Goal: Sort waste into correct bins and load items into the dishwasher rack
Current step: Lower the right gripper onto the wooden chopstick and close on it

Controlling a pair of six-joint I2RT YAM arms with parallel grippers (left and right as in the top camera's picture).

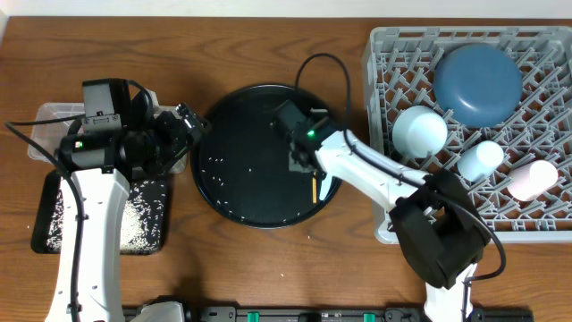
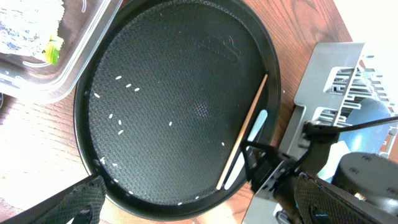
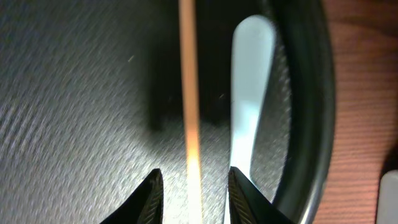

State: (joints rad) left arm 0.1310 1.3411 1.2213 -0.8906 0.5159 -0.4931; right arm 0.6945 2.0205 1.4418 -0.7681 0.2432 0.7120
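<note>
A thin wooden chopstick [image 3: 189, 93] and a white spoon [image 3: 249, 93] lie side by side at the right rim of the round black tray [image 1: 232, 107]. My right gripper [image 3: 194, 196] hangs low over the tray, partly open. Its jaws straddle the chopstick with a gap on each side. My left gripper [image 2: 199, 211] is wide open at the tray's left rim, holding nothing. Loose rice grains [image 2: 124, 87] dot the tray. The grey dishwasher rack [image 1: 384, 54] holds a dark-blue plate [image 1: 478, 80], a pale-blue bowl [image 1: 420, 130], a light-blue cup [image 1: 480, 159] and a pink cup [image 1: 532, 179].
A clear tub [image 1: 49, 116] at the far left holds crumpled foil [image 2: 25, 25] and a yellow wrapper [image 2: 53, 50]. Below it, a shallow black tray [image 1: 143, 215] carries much rice. My right arm crosses from the rack's front corner to the round tray.
</note>
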